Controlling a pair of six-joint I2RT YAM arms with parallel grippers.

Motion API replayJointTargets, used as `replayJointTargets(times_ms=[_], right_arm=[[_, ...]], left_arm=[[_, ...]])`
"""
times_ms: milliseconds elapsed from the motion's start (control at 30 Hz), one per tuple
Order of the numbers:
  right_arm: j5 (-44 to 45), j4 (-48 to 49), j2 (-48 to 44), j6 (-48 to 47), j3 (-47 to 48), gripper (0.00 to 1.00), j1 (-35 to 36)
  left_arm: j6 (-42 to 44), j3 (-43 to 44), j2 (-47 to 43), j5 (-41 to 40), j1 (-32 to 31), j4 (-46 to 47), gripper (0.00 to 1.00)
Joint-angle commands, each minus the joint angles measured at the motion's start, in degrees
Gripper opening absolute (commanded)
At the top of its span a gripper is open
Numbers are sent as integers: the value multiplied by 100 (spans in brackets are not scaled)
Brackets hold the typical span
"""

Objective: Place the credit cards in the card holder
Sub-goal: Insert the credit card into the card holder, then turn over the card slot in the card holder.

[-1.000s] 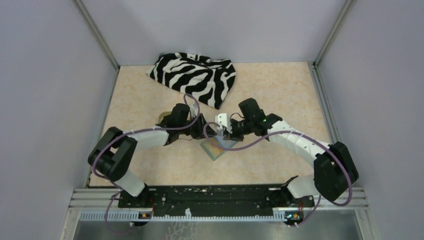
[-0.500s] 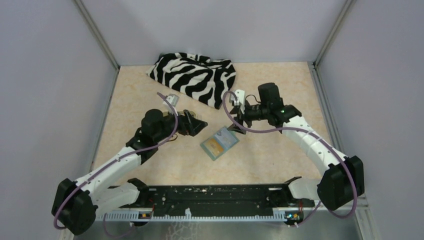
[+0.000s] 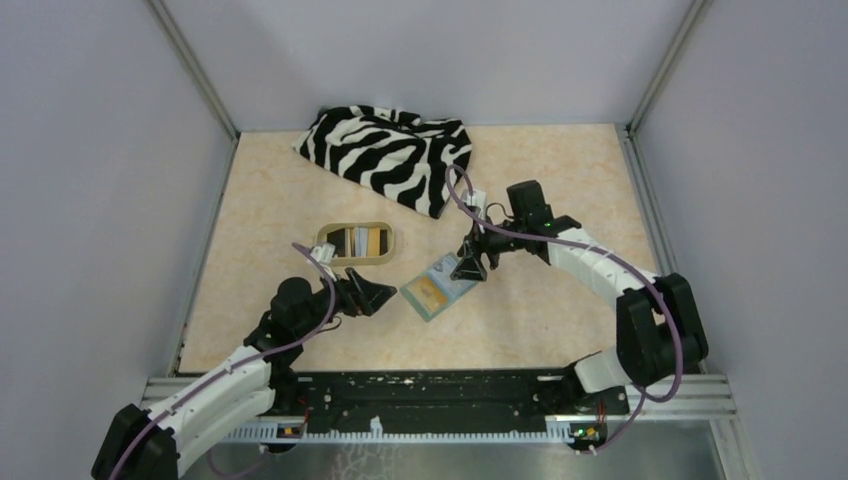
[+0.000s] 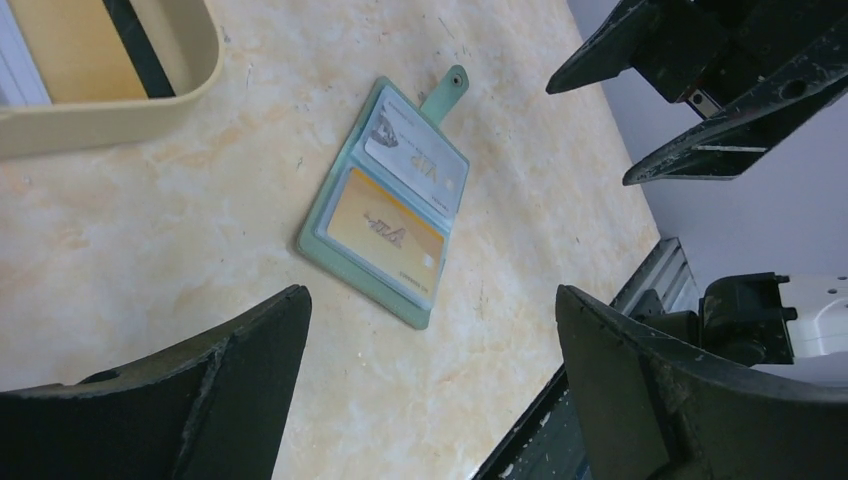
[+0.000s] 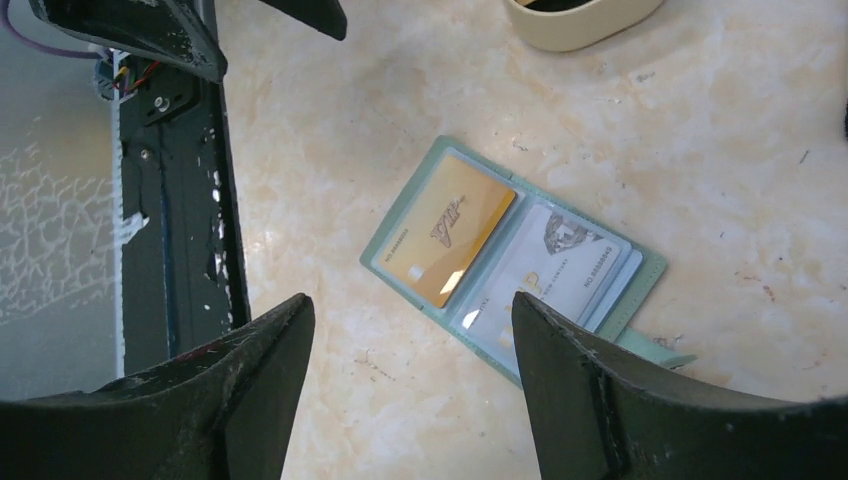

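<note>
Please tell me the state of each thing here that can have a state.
card holder: open, lying flat, gold card and whitish card in its pockets.
tan dish: holds loose cards.
left end effector: open, empty.
right end effector: open, empty.
zebra cloth: crumpled.

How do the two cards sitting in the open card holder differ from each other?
The gold card is yellow-gold; the pale card is whitish with a grey emblem. The gold card fills the half of the card holder far from the tab; the pale card fills the half beside the tab. Both lie flat in pockets, seemingly equal in size.
</note>
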Motion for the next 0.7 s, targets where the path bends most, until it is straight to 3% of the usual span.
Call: replayJointTargets(times_ms=[0, 267, 667], right_arm=[[4, 311, 262, 214, 242, 72, -38], [359, 2, 807, 168, 429, 71, -37], [760, -206, 1391, 494, 674, 69, -37]], left_arm=[[-722, -526, -485, -103, 19, 790, 97], [-911, -736, -723, -496, 19, 461, 95], [-1335, -874, 28, -423, 19, 855, 94]])
